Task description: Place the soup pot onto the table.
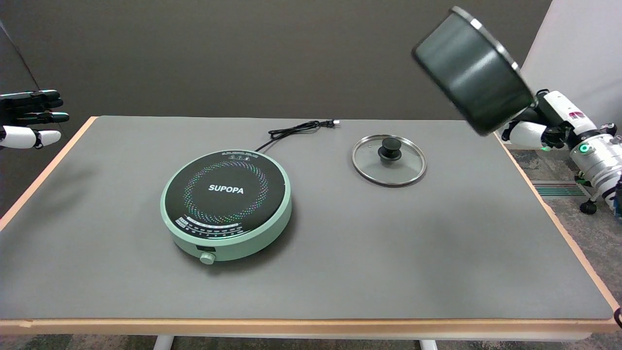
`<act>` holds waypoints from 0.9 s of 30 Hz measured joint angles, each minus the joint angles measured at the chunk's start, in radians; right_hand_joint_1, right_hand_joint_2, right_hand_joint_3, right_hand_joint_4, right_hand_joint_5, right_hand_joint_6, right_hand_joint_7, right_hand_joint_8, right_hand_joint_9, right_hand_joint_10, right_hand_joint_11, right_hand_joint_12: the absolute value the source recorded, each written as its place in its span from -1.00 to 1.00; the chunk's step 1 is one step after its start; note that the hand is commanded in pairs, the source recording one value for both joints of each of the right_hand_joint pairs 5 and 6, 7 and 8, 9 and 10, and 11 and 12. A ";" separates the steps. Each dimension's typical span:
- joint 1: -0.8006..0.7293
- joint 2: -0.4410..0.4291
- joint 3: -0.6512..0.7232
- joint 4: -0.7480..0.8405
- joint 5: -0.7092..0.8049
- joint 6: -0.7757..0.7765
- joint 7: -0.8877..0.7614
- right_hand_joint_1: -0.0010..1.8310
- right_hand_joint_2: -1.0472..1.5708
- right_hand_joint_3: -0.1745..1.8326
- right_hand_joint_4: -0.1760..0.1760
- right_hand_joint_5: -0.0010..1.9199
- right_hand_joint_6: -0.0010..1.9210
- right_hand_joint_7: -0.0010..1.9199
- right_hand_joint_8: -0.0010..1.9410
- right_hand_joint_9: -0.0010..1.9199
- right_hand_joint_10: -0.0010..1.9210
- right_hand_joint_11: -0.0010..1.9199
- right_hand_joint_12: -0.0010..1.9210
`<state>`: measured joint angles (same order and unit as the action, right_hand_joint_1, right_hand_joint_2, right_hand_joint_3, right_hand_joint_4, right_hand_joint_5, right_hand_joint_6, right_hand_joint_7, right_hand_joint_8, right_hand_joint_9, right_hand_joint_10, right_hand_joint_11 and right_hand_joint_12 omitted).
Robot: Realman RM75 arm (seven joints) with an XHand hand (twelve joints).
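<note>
The dark green soup pot [474, 73] hangs in the air at the upper right, tilted with its bottom toward the camera, above the table's far right corner. My right hand [532, 129] grips it from the right, mostly in plain view. The grey table [388, 243] lies below it. The pot touches nothing else.
A mint-green induction cooker [226, 203] sits left of centre with its black cord [296, 130] running to the far edge. A glass lid with a black knob [388, 159] lies flat right of centre. The idle left hand [29, 119] hovers at the upper left.
</note>
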<state>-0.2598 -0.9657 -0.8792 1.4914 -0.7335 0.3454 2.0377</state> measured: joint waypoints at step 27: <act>-0.131 -0.111 0.062 0.139 0.125 0.221 -0.692 -0.07 0.76 0.35 -0.08 1.00 1.00 1.00 0.98 1.00 1.00 1.00 1.00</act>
<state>-0.3910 -1.0765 -0.8170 1.6305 -0.6089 0.5659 1.3453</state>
